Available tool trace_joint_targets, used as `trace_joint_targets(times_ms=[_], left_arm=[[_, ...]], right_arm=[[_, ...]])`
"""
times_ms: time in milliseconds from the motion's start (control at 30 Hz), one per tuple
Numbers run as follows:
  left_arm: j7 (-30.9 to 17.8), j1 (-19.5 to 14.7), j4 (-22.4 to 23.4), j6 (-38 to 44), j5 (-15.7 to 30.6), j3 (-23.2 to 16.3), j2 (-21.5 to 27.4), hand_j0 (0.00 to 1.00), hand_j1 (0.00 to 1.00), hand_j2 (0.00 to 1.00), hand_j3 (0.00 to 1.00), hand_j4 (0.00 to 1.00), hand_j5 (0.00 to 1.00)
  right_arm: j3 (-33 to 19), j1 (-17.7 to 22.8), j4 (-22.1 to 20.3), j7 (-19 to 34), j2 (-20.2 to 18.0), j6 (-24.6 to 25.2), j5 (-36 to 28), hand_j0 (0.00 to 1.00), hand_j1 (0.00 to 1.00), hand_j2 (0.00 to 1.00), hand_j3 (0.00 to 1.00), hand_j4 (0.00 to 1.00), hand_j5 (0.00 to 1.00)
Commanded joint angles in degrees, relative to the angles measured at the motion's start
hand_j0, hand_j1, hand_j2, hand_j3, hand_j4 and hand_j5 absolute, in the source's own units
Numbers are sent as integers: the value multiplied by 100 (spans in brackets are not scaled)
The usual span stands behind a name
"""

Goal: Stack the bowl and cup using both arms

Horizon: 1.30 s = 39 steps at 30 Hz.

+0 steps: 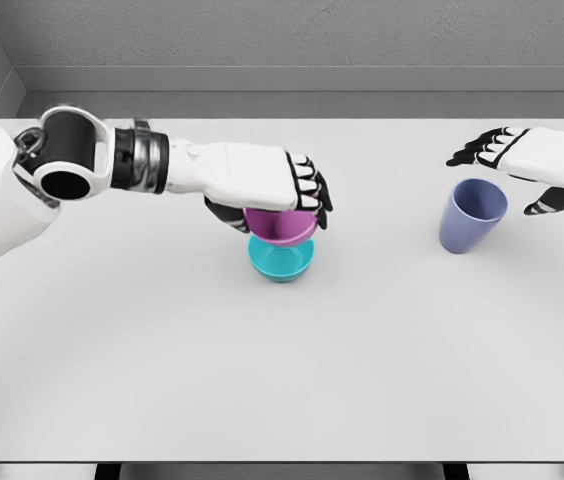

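Note:
A purple bowl (280, 227) is held up above and just behind a teal bowl (282, 262) near the table's middle. My left hand (274, 195) reaches in from the left and is shut on the purple bowl, fingers curled over its far rim and thumb under its left side. A blue-violet cup (471, 216) stands upright at the right. My right hand (522, 170) hovers just above and behind the cup, fingers spread and thumb out to the right, holding nothing.
The white table (262, 380) stretches wide in front of the bowls. A grey wall runs along its far edge (292, 118).

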Motion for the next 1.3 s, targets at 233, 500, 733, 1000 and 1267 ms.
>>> trace_joint_targets(times_ms=[233, 500, 733, 1000, 1267], left_arm=[[8, 9, 404, 19, 3, -115, -35, 66, 66, 66, 66, 66, 66], [8, -61, 352, 19, 12, -361, -79, 67, 67, 67, 67, 67, 67], [8, -141, 352, 19, -58, -369, -325, 67, 67, 67, 67, 67, 67], [8, -149, 396, 19, -612, -475, -352, 67, 67, 67, 67, 67, 67], [8, -149, 396, 19, -629, -783, -308, 68, 68, 68, 68, 68, 68]], right_arm=[[42, 18, -1, -3, 0, 16, -30, 100, 100, 100, 100, 100, 100], [60, 26, 17, -3, 8, 16, -30, 100, 100, 100, 100, 100, 100], [86, -44, 8, -3, 9, 16, -21, 100, 100, 100, 100, 100, 100], [60, -53, -18, -3, -150, 16, -38, 100, 100, 100, 100, 100, 100], [68, -9, -159, -3, -264, 16, -38, 100, 100, 100, 100, 100, 100]])
